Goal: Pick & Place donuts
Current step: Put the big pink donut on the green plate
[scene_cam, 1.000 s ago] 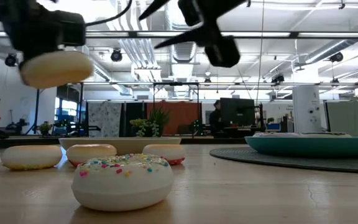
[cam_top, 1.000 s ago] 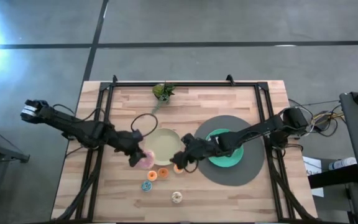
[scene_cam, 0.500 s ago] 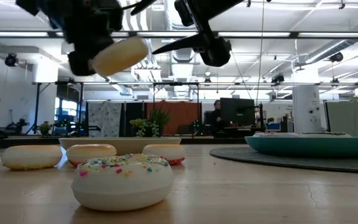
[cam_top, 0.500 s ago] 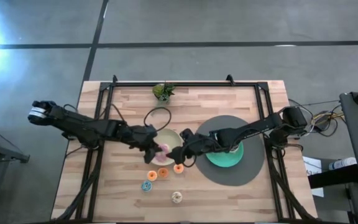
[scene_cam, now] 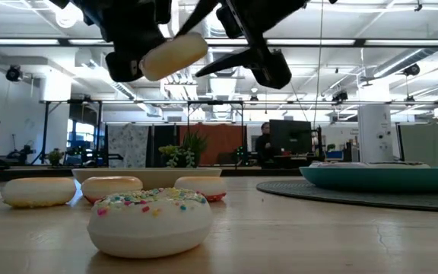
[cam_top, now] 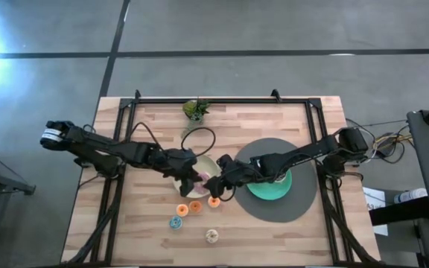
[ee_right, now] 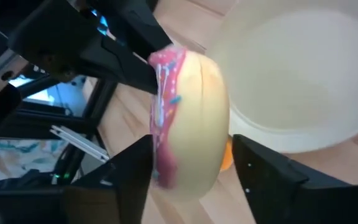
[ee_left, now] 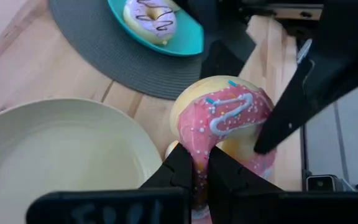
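- A small green plant (cam_top: 194,109) is seen at the far edge of the wooden table (cam_top: 289,119).
- Five small donuts are laid on the wood near the front: three orange ones, a blue one (cam_top: 176,222) and a cream one with sprinkles (cam_top: 211,236).
- The two arms are met over the middle of the table, so the space above the beige plate (cam_top: 208,167) is crowded.
- The left gripper (cam_top: 187,179) is clamped tight on the pink donut (ee_left: 225,127), which is held up in the air on its edge, above the beige plate.
- The right gripper (cam_top: 219,188) is held with its fingers wide apart on either side of the pink donut, which is not squeezed by them.
- Nothing is seen in the beige plate.
- The teal plate (ee_left: 188,34) is set on a dark round mat (cam_top: 304,205), and a donut with pale icing and dark stripes (ee_left: 150,12) is laid in it.
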Available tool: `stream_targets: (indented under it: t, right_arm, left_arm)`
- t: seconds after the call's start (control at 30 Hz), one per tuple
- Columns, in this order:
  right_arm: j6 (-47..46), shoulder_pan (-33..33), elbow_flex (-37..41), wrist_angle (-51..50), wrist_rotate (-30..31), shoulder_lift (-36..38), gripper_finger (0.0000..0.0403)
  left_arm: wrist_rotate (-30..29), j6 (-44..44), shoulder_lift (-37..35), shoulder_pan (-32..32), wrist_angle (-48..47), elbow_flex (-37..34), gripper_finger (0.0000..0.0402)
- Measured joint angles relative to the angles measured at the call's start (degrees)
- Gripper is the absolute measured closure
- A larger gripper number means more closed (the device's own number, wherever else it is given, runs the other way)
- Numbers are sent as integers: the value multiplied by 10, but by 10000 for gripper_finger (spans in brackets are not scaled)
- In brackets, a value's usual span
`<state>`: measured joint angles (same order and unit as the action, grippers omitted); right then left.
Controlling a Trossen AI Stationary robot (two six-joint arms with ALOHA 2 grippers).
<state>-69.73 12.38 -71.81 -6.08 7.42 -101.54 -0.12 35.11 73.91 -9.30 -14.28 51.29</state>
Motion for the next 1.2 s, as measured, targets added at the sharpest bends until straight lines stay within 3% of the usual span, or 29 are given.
stream_targets:
  t: [0.2,0.53,0.73,1.0,1.2]
  right_arm:
    - [4,0,0,-5,-5,0,272]
    - [6,0,0,-10,-6,0,380]
    - [-14,0,0,-68,12,13,385]
    - [-96,9,4,-320,41,95,385]
    - [-183,30,39,-475,1,174,385]
  left_arm:
    - [-2,-6,0,0,-3,0,376]
    - [-39,-23,-1,0,1,2,237]
    - [-53,-47,-28,0,-42,7,198]
    - [-90,-42,-98,1,-136,-30,193]
    - [-90,-2,-129,1,-138,-72,193]
